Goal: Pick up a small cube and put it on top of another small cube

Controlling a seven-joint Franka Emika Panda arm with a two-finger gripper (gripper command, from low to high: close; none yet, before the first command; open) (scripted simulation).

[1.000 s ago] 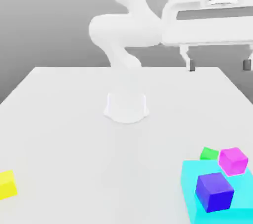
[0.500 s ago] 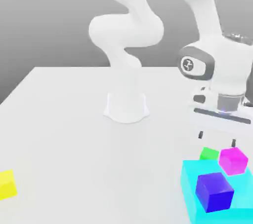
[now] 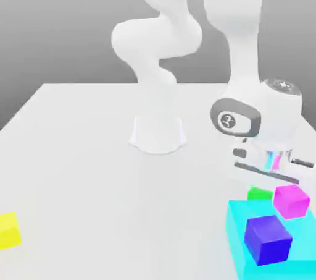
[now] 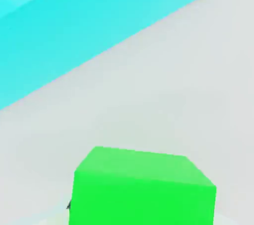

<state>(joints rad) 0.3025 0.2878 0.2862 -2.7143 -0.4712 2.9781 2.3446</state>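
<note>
A small green cube (image 3: 260,194) rests on the white table just behind a large cyan block (image 3: 238,218), toward the exterior view's right. My gripper (image 3: 264,187) has come straight down onto it and is shut on the green cube. The hand view shows this green cube (image 4: 144,189) very close, with the cyan block (image 4: 74,25) beyond it. On the cyan block sit a magenta cube (image 3: 291,201) and a dark blue cube (image 3: 267,239). A small yellow cube (image 3: 8,230) lies far off at the exterior view's left edge.
The arm's round white base (image 3: 158,133) stands mid-table. The magenta cube is right beside my hand, on the exterior view's right. The white table (image 3: 92,180) stretches between the base and the yellow cube.
The hand dropped from high above the table down onto the green cube, and its fingers went from wide open to shut around it.
</note>
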